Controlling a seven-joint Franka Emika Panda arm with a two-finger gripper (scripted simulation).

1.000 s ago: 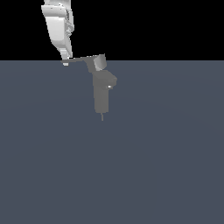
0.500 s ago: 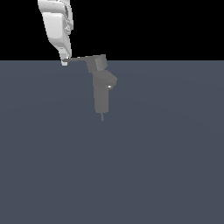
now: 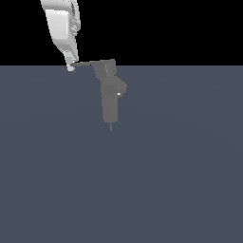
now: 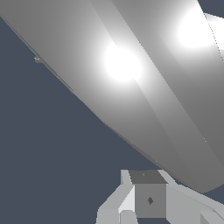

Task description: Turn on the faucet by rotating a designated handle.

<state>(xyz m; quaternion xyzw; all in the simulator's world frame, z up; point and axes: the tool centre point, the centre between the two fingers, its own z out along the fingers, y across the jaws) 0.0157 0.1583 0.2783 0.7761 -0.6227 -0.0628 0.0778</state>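
Here the jaws (image 3: 70, 68) touch the handle (image 3: 84, 63) tip beside the faucet (image 3: 112, 102); their opening cannot be told.

I can read no text, label, brand, number or sign in either view — the surfaces I see are all plain and unmarked.
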